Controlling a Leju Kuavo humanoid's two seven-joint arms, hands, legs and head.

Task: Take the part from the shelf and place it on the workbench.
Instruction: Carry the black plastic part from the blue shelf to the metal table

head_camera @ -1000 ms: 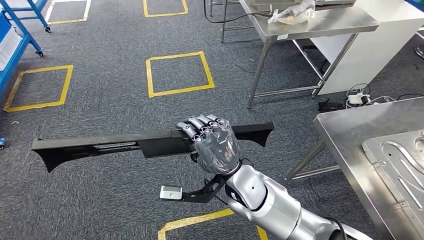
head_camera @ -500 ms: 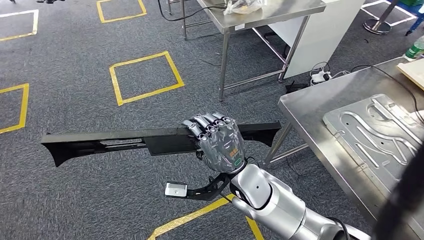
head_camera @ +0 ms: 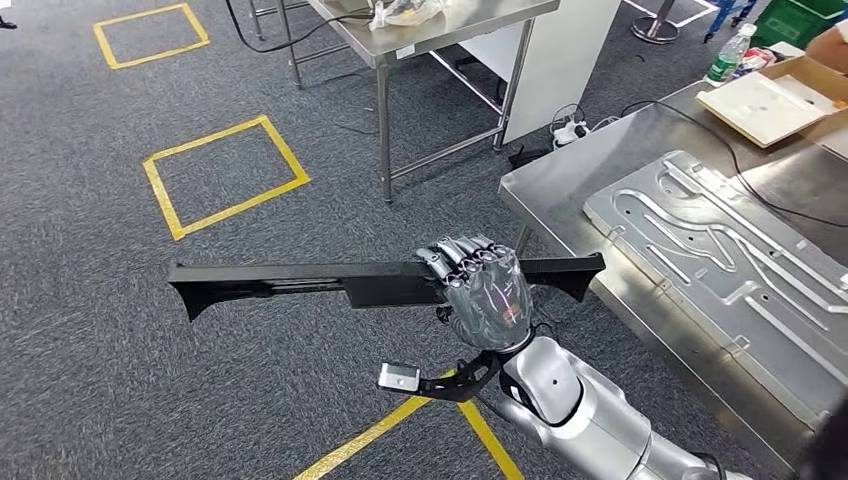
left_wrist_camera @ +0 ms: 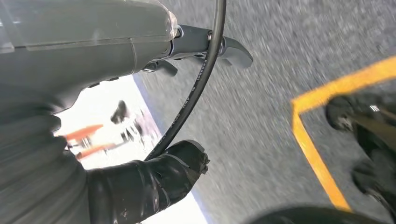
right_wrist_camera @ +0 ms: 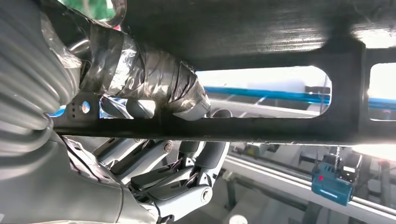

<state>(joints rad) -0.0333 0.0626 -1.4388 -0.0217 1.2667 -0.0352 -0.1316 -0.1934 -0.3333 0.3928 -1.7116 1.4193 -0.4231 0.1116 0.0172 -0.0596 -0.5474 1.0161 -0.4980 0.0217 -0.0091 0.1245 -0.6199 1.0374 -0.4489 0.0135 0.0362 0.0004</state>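
My right hand (head_camera: pixel 485 295) grips a long black part (head_camera: pixel 300 283) right of its middle and holds it level above the carpet in the head view. The part's right tip overlaps the edge of the steel workbench (head_camera: pixel 548 190), near its front corner. In the right wrist view the slotted black part (right_wrist_camera: pixel 261 28) crosses the picture, with the taped thumb (right_wrist_camera: pixel 154 84) on one side of it and the fingers (right_wrist_camera: pixel 187 186) curled on the other. My left hand (left_wrist_camera: pixel 187 107) hangs over the carpet, thumb and fingers apart, holding nothing.
A large embossed metal plate (head_camera: pixel 720 260) lies on the workbench, with a cardboard box (head_camera: pixel 770 95) and a green bottle (head_camera: pixel 728 55) behind it. A second steel table (head_camera: pixel 440 30) stands further back. Yellow tape squares (head_camera: pixel 225 175) mark the grey carpet.
The camera has turned right, so the floor markings slid left and more of the workbench came into view. My right hand keeps the same grip on the part.
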